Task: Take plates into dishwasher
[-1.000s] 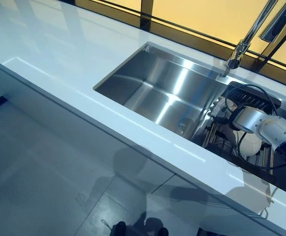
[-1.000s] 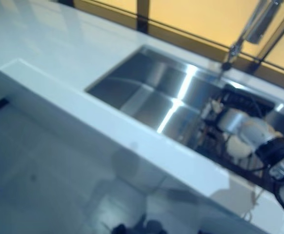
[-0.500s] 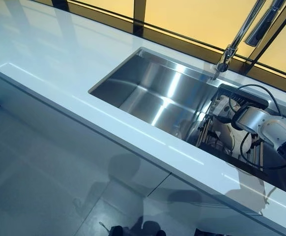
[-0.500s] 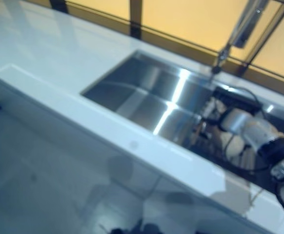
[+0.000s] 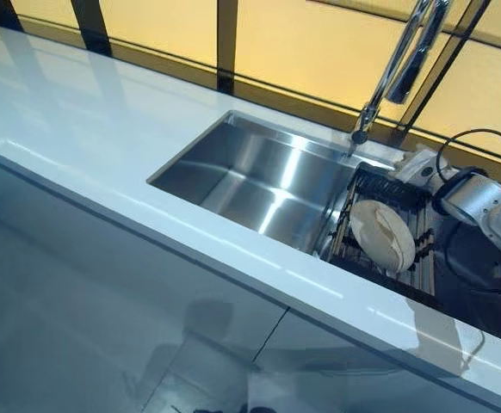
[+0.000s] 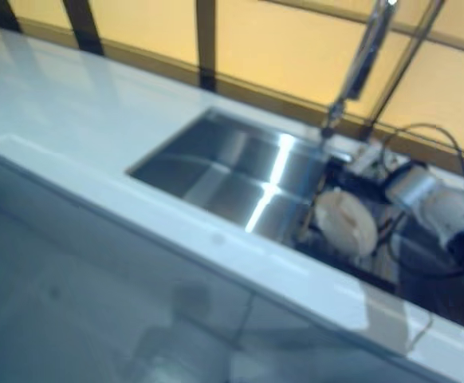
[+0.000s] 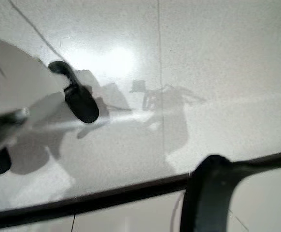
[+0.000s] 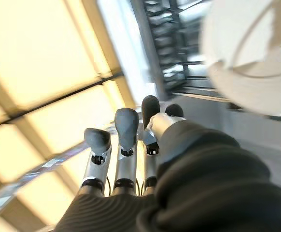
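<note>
A wide white countertop [image 5: 78, 112] lies bare to the robot's left of the steel sink [image 5: 259, 176], whose open basin gives clear room from above. On the sink's right side a dark wire rack [image 5: 388, 228] fills the space, with a pale plate [image 5: 381, 236] propped on it. The tall faucet [image 5: 397, 64] rises over the sink's far rim, with the window frame [image 5: 225, 43] close behind it

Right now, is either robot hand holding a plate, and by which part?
No. The right robot hand has straight fingers closed on nothing, clear of the plate, which stands in the rack by the sink. The left robot hand shows only fingertips above the floor, without a plate.
</note>
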Controlling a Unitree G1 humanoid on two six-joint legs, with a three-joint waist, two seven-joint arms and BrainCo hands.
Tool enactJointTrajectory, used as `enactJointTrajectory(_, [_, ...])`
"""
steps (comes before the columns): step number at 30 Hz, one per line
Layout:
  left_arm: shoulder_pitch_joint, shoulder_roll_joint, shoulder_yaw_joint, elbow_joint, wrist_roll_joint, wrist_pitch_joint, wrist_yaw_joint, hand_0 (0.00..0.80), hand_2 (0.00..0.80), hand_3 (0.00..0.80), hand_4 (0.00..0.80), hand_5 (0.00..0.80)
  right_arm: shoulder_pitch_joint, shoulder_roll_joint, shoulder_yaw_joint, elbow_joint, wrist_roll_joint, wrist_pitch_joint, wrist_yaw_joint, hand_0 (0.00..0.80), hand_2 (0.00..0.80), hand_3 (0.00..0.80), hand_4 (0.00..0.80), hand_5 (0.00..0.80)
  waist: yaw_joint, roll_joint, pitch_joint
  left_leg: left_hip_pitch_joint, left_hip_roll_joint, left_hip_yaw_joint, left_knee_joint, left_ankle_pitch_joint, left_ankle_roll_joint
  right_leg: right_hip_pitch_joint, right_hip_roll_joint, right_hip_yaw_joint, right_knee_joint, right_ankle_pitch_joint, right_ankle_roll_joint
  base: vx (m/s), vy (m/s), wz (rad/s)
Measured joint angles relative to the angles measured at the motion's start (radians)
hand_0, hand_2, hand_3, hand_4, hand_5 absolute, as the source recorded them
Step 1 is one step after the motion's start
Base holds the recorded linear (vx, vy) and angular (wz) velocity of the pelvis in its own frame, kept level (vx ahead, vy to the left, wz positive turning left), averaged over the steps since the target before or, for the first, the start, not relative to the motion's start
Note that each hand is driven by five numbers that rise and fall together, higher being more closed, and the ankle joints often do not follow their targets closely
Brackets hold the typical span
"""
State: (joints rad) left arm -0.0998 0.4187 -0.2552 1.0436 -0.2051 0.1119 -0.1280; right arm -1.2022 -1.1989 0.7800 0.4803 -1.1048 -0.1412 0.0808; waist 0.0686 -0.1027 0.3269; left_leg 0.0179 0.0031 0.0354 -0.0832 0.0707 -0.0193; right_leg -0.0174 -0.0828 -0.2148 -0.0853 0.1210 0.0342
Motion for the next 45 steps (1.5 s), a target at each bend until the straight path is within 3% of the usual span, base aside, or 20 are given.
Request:
enactJointTrajectory(5, [0.018, -0.001, 0.0, 0.0, 0.037, 0.0, -0.007, 0.0, 0.0, 0.0, 0.0, 0.0, 0.025, -0.029, -0.031, 0.0, 0.076, 0.021, -0.005, 0.8, 0.8, 0.8, 0.8, 0.8, -0.007, 0.003, -0.024, 0.013, 0.005, 0.018, 0.0, -0.002, -0.003, 0.005, 0.006, 0.017, 0.0, 0.003, 0.0, 0.014, 0.005, -0.12])
enactJointTrajectory(6, [0.021, -0.001, 0.0, 0.0, 0.038, 0.001, -0.01, 0.0, 0.0, 0.0, 0.0, 0.0, 0.032, -0.033, -0.04, -0.001, 0.131, 0.036, 0.011, 0.653, 0.653, 0.653, 0.653, 0.653, -0.02, 0.003, -0.031, 0.014, 0.007, 0.02, 0.0, -0.003, -0.003, 0.005, 0.007, 0.019, 0.0, 0.003, 0.0, 0.0, 0.0, 0.0])
enactJointTrajectory(7, [0.025, -0.001, 0.0, 0.001, 0.038, 0.001, -0.01, 0.0, 0.0, 0.0, 0.0, 0.0, 0.033, -0.033, -0.04, -0.001, 0.15, 0.043, 0.018, 0.43, 0.43, 0.43, 0.43, 0.43, -0.025, 0.003, -0.034, 0.014, 0.007, 0.02, 0.0, -0.003, -0.004, 0.005, 0.008, 0.019, 0.0, 0.003, 0.0, 0.0, 0.0, 0.0])
enactJointTrajectory(8, [0.029, -0.002, 0.0, 0.001, 0.039, 0.001, -0.011, 0.0, 0.0, 0.0, 0.0, 0.0, 0.041, -0.033, -0.047, -0.001, 0.199, 0.063, 0.031, 0.43, 0.43, 0.43, 0.43, 0.43, -0.026, 0.004, -0.04, 0.014, 0.008, 0.02, 0.0, -0.003, -0.004, 0.005, 0.008, 0.019, 0.0, 0.003, 0.0, -0.007, 0.006, -0.03])
enactJointTrajectory(9, [0.032, -0.006, 0.0, 0.001, 0.04, 0.001, -0.011, 0.0, 0.0, 0.0, 0.0, 0.0, 0.068, -0.034, -0.075, 0.0, 0.289, 0.098, 0.05, 0.0, 0.0, 0.0, 0.0, 0.0, -0.027, 0.005, -0.048, 0.015, 0.009, 0.022, 0.0, -0.003, -0.004, 0.005, 0.009, 0.023, 0.0, 0.003, 0.0, -0.006, 0.01, -0.07])
enactJointTrajectory(17, [0.046, -0.009, -0.001, 0.001, 0.042, -0.011, -0.012, 0.0, 0.0, 0.0, 0.0, 0.0, 0.336, 0.007, -0.309, 0.04, 0.779, 0.323, 0.083, 0.0, 0.0, 0.0, 0.0, 0.0, -0.029, 0.01, -0.054, 0.023, 0.01, 0.042, 0.0, -0.004, -0.005, 0.003, 0.011, 0.04, 0.0, 0.009, -0.007, -0.011, 0.009, -0.06])
enactJointTrajectory(20, [0.053, -0.01, 0.0, 0.001, 0.045, -0.015, -0.012, 0.0, 0.0, 0.0, 0.0, 0.0, 0.462, 0.085, -0.473, 0.036, 0.871, 0.398, 0.073, 0.0, 0.0, 0.0, 0.0, 0.0, -0.033, 0.018, -0.057, 0.022, 0.01, 0.044, 0.0, -0.004, -0.005, 0.001, 0.011, 0.043, 0.0, 0.009, -0.007, -0.026, 0.03, -0.03])
enactJointTrajectory(27, [0.061, -0.013, 0.001, 0.003, 0.058, -0.021, -0.013, 0.0, 0.0, 0.0, 0.0, 0.0, 0.546, 0.196, -0.54, 0.034, 1.009, 0.515, 0.086, 0.0, 0.0, 0.0, 0.0, 0.0, -0.059, 0.04, -0.051, 0.02, 0.011, 0.051, -0.001, -0.004, -0.005, -0.004, 0.011, 0.044, -0.001, 0.009, -0.006, -0.011, 0.012, -0.02])
enactJointTrajectory(45, [0.058, -0.03, 0.0, 0.001, 0.058, -0.035, -0.009, 0.0, 0.0, 0.0, 0.0, 0.0, 0.527, 0.234, -0.538, -0.012, 1.047, 0.579, -0.003, 0.0, 0.0, 0.0, 0.0, 0.0, -0.053, 0.057, -0.016, 0.006, 0.013, 0.057, -0.001, -0.005, -0.006, -0.02, 0.012, 0.043, -0.002, 0.013, -0.009, -0.004, 0.0, 0.0])
